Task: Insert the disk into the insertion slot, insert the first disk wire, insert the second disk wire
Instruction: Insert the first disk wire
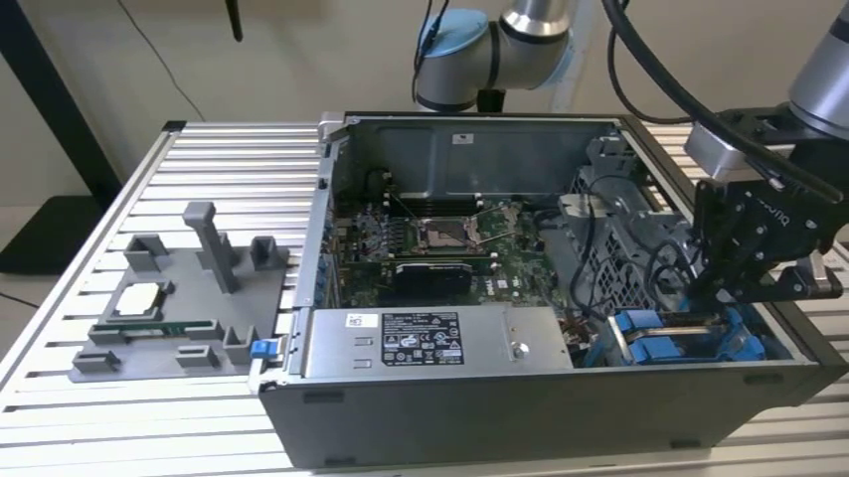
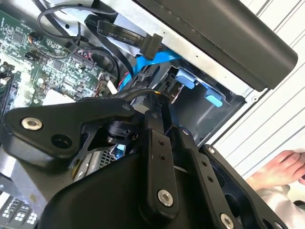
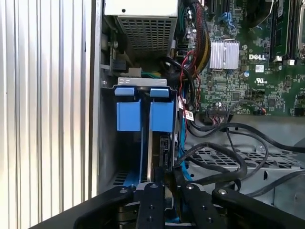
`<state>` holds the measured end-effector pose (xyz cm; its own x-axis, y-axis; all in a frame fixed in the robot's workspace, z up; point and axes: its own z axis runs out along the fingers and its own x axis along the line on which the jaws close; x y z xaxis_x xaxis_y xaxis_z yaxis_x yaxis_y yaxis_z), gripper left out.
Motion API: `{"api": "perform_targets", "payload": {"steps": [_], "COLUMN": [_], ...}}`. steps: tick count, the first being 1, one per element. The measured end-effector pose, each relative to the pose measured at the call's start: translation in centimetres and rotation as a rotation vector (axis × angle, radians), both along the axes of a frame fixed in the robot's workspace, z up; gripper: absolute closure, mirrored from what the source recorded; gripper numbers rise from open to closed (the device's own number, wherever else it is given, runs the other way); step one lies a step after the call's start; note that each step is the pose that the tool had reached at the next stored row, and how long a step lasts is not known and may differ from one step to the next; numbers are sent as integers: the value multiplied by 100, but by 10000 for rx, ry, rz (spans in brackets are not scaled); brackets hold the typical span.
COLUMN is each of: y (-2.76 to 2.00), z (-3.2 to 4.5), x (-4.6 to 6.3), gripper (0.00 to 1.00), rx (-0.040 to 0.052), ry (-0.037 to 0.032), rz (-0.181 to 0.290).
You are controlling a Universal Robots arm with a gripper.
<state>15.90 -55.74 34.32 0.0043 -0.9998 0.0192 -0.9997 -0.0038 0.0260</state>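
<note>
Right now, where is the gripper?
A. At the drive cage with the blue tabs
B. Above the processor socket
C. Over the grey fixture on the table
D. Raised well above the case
A: in the exterior view the gripper sits low in the case's corner on that view's right, and in the first wrist view the drive cage and its blue tabs lie just ahead of it.

Soft, even room light brightens the table, which glares pale, while the case interior is dimmer and the slot lies in deep shadow.
</note>
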Motion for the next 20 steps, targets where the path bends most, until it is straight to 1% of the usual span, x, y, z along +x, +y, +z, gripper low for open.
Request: {"api": "perform_targets", "payload": {"steps": [4,8,9,14,17,20], "y": [-1,0,0,-6,-8,-16], "z": [-25,-44,-46,-47,-8,-5], "x": [1,2,3,10,10,11], "gripper": [100,100,100,100,100,100], "rx": [46,149,164,170,177,176], "ry": [-16,-42,-46,-45,-44,-45], "rz": [1,1,0,0,0,0]}}
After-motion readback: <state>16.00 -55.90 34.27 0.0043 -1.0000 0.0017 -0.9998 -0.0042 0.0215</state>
